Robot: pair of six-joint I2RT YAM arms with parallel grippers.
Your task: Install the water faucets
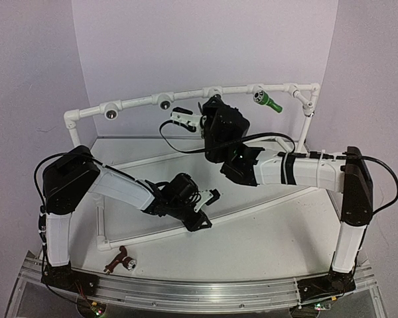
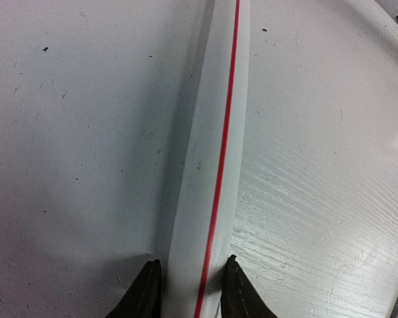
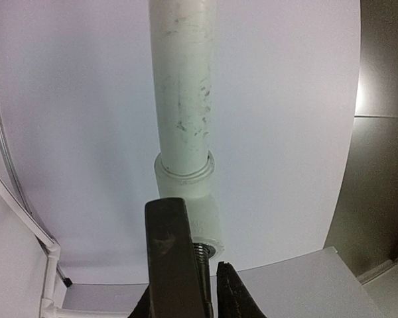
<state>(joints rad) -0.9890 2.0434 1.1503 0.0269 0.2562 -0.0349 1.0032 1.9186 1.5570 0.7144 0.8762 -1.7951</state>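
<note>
White bench (image 1: 272,238) carries the white pipe frame (image 1: 136,103). Left hand (image 2: 190,268) pinches the red-striped pipe (image 2: 205,165) of the frame's lower run. Right hand (image 3: 186,298) is clamped on the black faucet (image 3: 172,245), whose thread meets a top-rail socket (image 3: 202,222). Green faucet (image 1: 268,101) sits in the top rail. Reddish-brown faucet (image 1: 118,260) lies on the bench beside the left base.

Links (image 1: 310,170): white, boxy shells on both arms.
Joints (image 1: 69,177): black, blocky housings between the white links.
Bases (image 1: 56,275): black, low.
Cables (image 1: 387,182): thin, black, looping off each arm.
Band (image 1: 288,169): black, around the right arm's white link.
Left fingers (image 2: 146,295): dark, tapered tips.
Black faucet's handle: dark, flat, square-ended, lightly scuffed.
</note>
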